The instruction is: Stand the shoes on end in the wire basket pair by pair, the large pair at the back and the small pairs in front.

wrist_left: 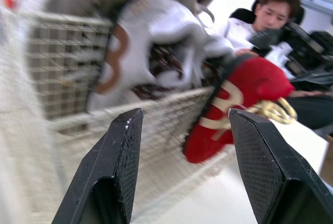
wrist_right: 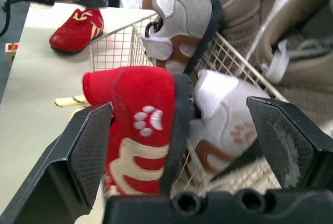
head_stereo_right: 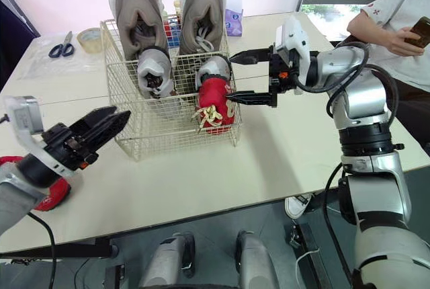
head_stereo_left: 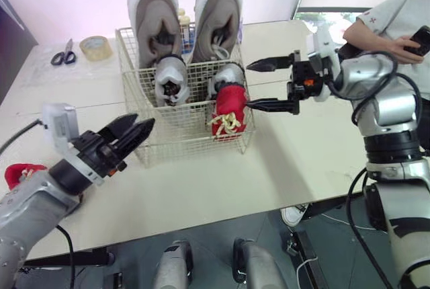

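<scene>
Basket [head_stereo_left: 168, 142]: large pair [head_stereo_left: 153, 20] furthest from both pincers, grey pair [head_stereo_left: 171, 77] in front. One red shoe [head_stereo_left: 230, 104] stands at the fingertips of the wide-open, empty right pincer [head_stereo_left: 248, 86].

Likely next: the second red shoe [wrist_right: 78, 28], lying behind the open, empty left pincer [head_stereo_left: 141, 122]. Best gripped mid-body and stood in the free front space nearest that pincer.

Table [head_stereo_left: 302, 161] is pale and smooth. A person [head_stereo_left: 390, 13] is beyond the right pincer. Tape [head_stereo_left: 95, 47] and scissors [head_stereo_left: 64, 55] are far off.

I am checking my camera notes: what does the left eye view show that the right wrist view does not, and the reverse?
The left eye view adds scissors and a tape roll, to the left of the wire basket. The right wrist view adds a white paw print on the red shoe standing in the wire basket. Both show that red shoe, the wire basket, the small grey shoes, the large pair behind them, and the open right claw by the red shoe.
</scene>
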